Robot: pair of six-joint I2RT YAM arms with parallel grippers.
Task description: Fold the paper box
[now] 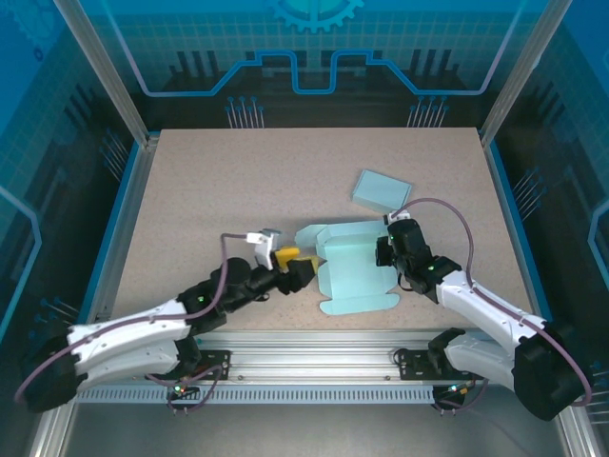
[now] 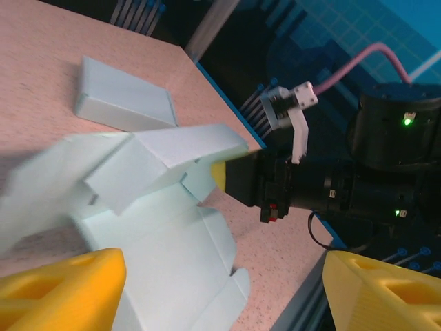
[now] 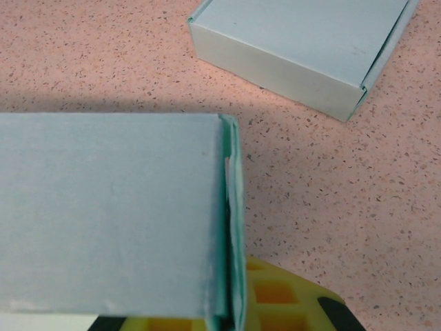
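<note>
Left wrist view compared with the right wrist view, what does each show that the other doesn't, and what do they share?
Left wrist, not right wrist: the left pincer open, yellow tips at the bottom corners, the right arm, and the right pincer closed on a raised flap of the paper box. Right wrist, not left wrist: a close look at that flap's doubled edge, a yellow finger showing below it. Both: the paper box, the finished box lying apart from it, and the speckled table.
</note>
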